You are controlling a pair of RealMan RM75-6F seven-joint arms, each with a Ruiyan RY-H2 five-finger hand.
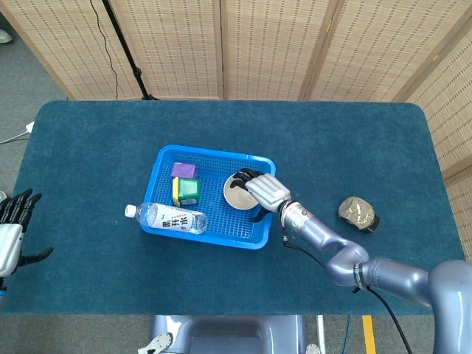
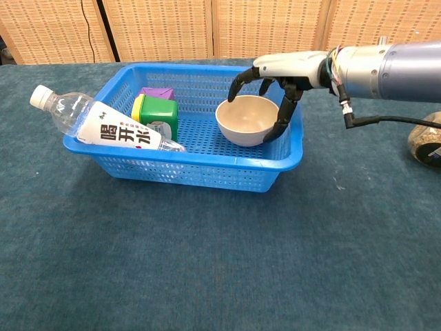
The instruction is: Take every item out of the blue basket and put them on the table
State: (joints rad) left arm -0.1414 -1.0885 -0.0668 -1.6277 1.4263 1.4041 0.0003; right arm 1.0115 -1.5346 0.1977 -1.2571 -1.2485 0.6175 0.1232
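At the near left edge of the head view the left hand (image 1: 15, 225) hovers above the left edge of the table (image 1: 88, 280), fingers spread and holding nothing, well apart from everything else; the chest view does not show it. On the blue cloth toward the middle sits the blue basket (image 2: 207, 172), and a clear water bottle (image 2: 103, 127) with a white cap and a white label lies tilted across its near left corner, the capped neck sticking out over the rim and the base resting inside. Just behind the bottle, within the basket, stands a green box (image 2: 160, 114) with a yellow side, and a purple block (image 2: 157, 93) lies right behind that, near the far wall. In the right half of the basket a cream bowl (image 2: 248, 118) stands upright. The right hand (image 2: 275, 86) reaches in from the right with its dark fingers (image 2: 284, 117) curled down around the bowl's rim, some over the far left edge and some down the right side against the basket wall; whether they have closed tight on the bowl or only surround it, I cannot tell. Out on the table well to the right of the basket, beyond the right forearm, lies a brownish stone-like lump (image 1: 358, 213) with a dark end.
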